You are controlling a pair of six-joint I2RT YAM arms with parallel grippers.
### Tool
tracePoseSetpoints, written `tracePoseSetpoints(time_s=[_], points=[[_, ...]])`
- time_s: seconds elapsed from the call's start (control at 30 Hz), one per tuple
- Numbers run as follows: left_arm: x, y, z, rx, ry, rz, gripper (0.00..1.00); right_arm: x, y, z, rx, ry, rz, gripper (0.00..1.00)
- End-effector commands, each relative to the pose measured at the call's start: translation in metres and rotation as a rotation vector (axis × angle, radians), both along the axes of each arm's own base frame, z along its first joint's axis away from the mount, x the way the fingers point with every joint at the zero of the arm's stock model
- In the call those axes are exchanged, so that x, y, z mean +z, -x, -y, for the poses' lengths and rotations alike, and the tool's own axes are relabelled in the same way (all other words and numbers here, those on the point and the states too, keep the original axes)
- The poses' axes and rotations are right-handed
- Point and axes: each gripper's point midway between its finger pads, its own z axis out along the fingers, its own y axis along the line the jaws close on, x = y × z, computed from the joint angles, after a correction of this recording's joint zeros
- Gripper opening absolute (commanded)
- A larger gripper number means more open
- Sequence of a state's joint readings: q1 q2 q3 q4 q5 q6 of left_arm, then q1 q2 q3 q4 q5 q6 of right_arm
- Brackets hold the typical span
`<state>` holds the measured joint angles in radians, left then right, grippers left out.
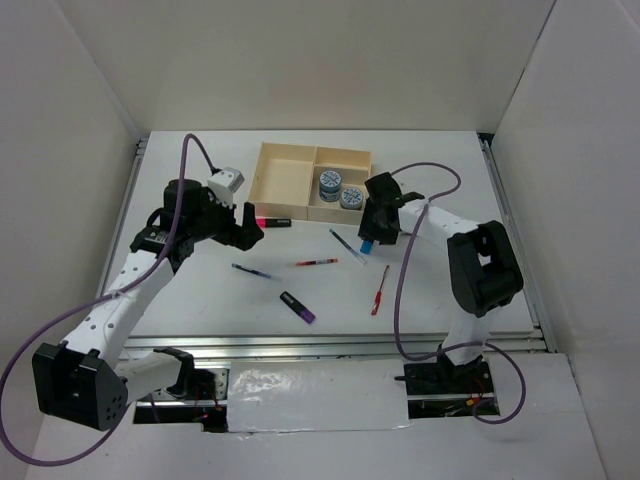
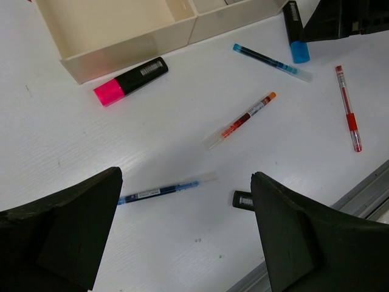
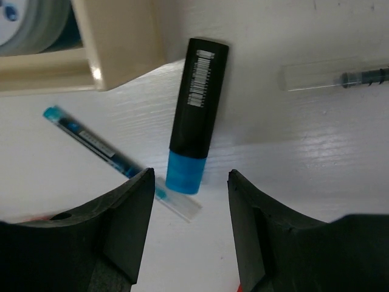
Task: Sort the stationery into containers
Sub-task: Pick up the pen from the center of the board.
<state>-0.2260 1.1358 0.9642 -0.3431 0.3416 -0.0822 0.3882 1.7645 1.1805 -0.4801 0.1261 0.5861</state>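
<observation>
- L tool [image 2: 185,207]: jaws as wide apart as they go, nothing between them, touching nothing. It hangs over the counter [image 1: 210,300] near the tray's near-left corner.
- R tool [image 3: 189,210]: jaws partly apart, not clamped on anything. Blue-end highlighter [image 3: 194,115] lies flat on the counter just ahead of the gap, blue end toward the fingers [image 3: 130,225]. No contact visible.
- Tray [image 1: 283,150]: pale wood, far-centre of counter, big section on the left, 2 small ones on the right. 2 tape rolls [image 1: 330,185] sit side by side in the near-right section.
- Loose on the counter, outside the tray:
  - pink-end highlighter [image 2: 130,81], just beside the tray's near wall
  - dark blue pen [image 2: 159,191]
  - orange-tipped pen [image 2: 240,120]
  - light-blue pen [image 2: 271,61]
  - red pen [image 2: 348,109]
  - purple-end highlighter [image 1: 297,307], nearest the arm bases
- Views:
  - Only the top cam shows both rolls whole and the purple end. L wrist catches just that marker's black butt.
  - R wrist shows the barcode label on the blue-end highlighter, a clear-barrel pen [image 3: 334,78] at its right edge, and a sliver of one roll top-left.
</observation>
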Motion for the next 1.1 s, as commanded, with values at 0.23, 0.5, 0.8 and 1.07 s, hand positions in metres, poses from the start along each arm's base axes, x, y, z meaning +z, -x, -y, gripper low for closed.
tracePoseSetpoints(time_s=[0.23,0.5,0.8,1.07], points=[[0.007,-0.005,-0.002,0.009,-0.007,0.036,0.99,-0.022,-0.015,0.003,-0.1,0.053,-0.015,0.57],[0.003,-0.003,-0.006,0.007,-0.02,0.026,0.99,-0.042,-0.018,0.021,-0.133,0.072,-0.071,0.4],[0.003,-0.002,-0.006,-0.005,-0.026,0.028,0.99,0.017,-0.008,0.031,-0.057,0.059,0.027,0.0],[0.006,0.004,0.003,-0.146,-0.045,0.064,0.99,0.152,-0.03,0.028,0.574,0.166,0.42,0.0]])
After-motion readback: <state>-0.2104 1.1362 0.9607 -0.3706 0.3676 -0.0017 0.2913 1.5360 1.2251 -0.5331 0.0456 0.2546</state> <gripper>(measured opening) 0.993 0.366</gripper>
